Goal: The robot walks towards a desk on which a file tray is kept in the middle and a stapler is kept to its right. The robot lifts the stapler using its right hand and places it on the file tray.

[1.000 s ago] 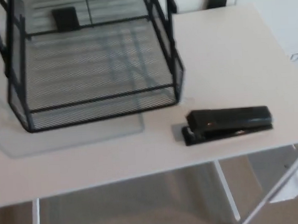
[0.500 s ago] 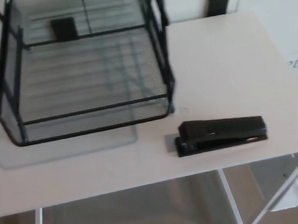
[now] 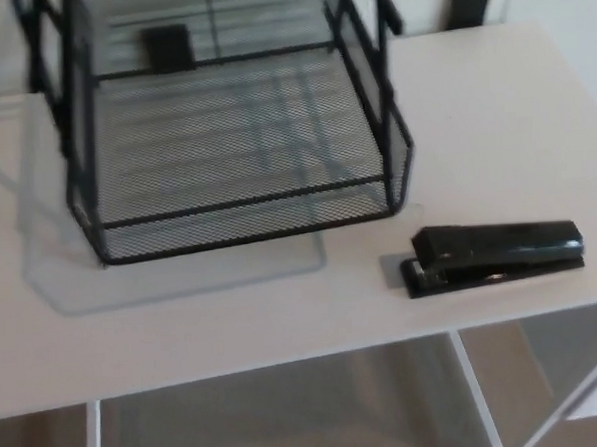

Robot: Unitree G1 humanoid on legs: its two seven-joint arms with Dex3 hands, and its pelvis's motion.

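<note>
Approach: we see the stapler (image 3: 496, 256) lying on the desk (image 3: 494, 123), right of the file tray (image 3: 242, 202). Neither hand shows, so finger state is unknown. The next move calls for a reach by the right hand.

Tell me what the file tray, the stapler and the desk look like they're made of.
File tray: black wire mesh on a thin frame, probably painted metal; the desk shows through it. Stapler: black, glossy, with highlights along its top; metal or plastic, unclear. Desk: smooth, matte off-white top, likely laminate.
</note>
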